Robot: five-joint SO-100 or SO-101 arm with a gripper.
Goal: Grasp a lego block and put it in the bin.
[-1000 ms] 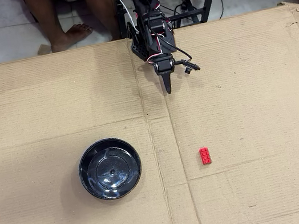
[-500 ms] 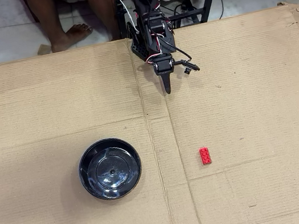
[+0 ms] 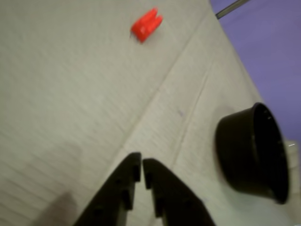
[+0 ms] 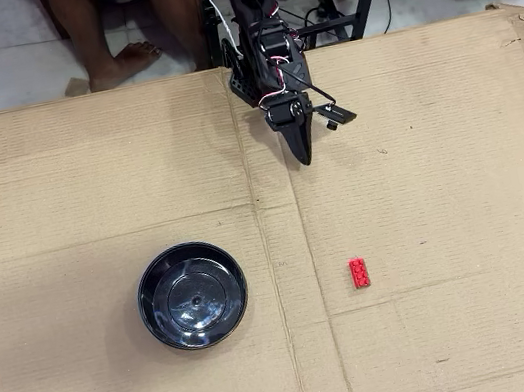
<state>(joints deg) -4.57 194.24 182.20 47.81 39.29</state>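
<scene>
A: Start nearest the camera. What is the pincer [image 3: 141, 165] doing?

B: In the wrist view its two black jaws come up from the bottom edge with the tips almost together, only a thin slit between them. Nothing is held. From above, the pincer [image 4: 304, 155] is a dark wedge hanging off the arm [image 4: 262, 49], which sits at the top edge of the cardboard-covered desk [image 4: 56, 181].

A: And beyond it?

B: In the wrist view the bin [image 3: 256, 150] is off to the right, tilted by the camera angle, and looks empty. The lego block [image 3: 146, 25] lies further out, near the top of that view. In the overhead view the lego block [image 4: 359, 272] rests studs-up, below and a little right of the pincer and well apart from it, and the bin [image 4: 192, 296] is well to its left, across a crease in the cardboard.

A: So the grasp hasn't begun. What might go wrong?

B: I'd say the main risk is descending with the jaws this narrow; they would land on the brick or shove it along the cardboard instead of straddling it. The brick is small, so a slightly off-centre approach could pinch one corner and flick it away. Later, an early release could drop the brick on the raised rim.
</scene>
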